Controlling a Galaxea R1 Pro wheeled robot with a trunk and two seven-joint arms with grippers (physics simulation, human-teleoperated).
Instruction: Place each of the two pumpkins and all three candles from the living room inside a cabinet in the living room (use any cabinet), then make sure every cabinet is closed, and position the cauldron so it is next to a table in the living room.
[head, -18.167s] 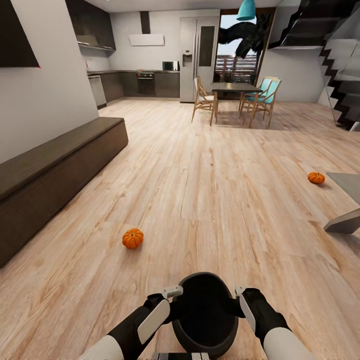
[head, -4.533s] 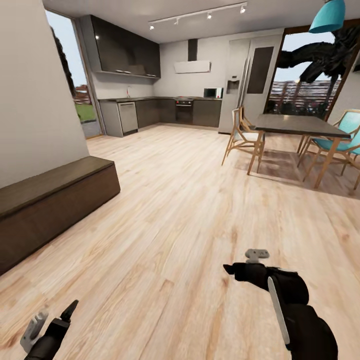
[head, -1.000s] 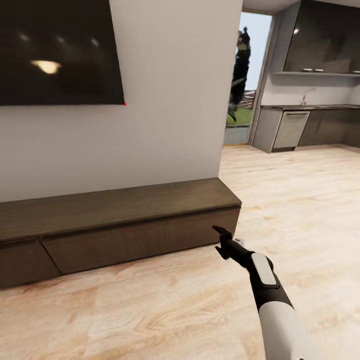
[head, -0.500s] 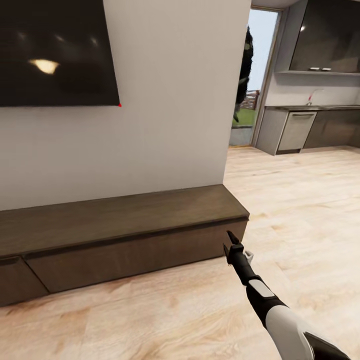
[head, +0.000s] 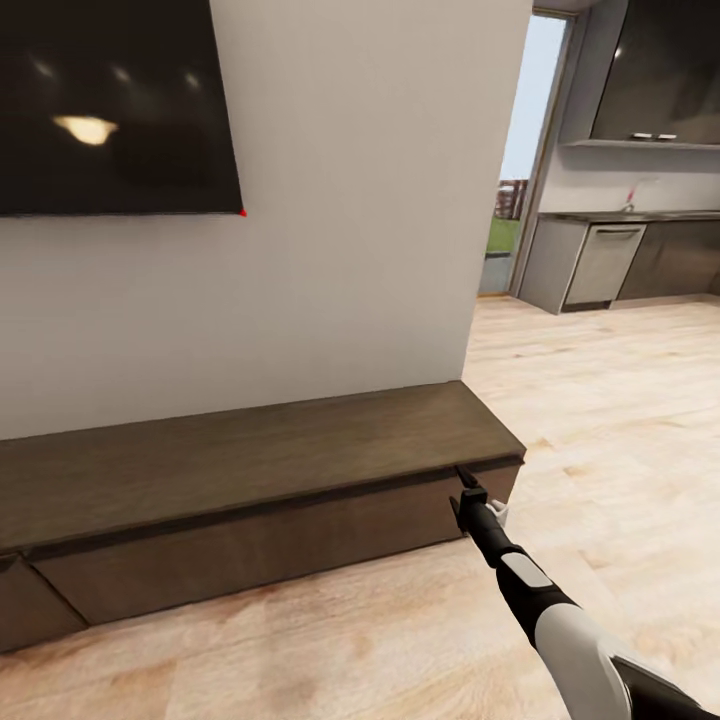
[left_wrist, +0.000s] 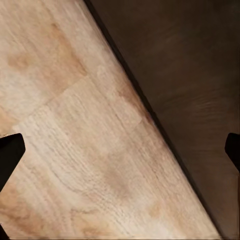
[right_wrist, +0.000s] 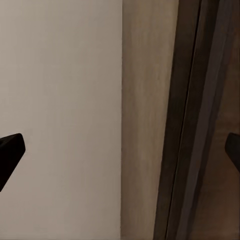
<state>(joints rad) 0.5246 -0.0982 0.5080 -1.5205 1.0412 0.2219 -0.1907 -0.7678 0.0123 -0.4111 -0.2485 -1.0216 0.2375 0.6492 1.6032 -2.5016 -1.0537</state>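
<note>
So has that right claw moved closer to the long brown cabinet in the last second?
Yes. The right claw has reached forward to the cabinet; its tip now sits at the top edge of the drawer front, where before it hung about as high, but farther from the front.

Cabinet (head: 300, 470) against wall (head: 350, 200), floor (head: 620, 400) open

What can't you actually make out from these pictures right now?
- The cabinet: its left end is cut off by the head view's edge, and the shut fronts hide its inside.
- The right gripper: in the head view, too small to tell whether it touches the front.
- The left gripper: the wrist view's edges crop its fingers.
</note>
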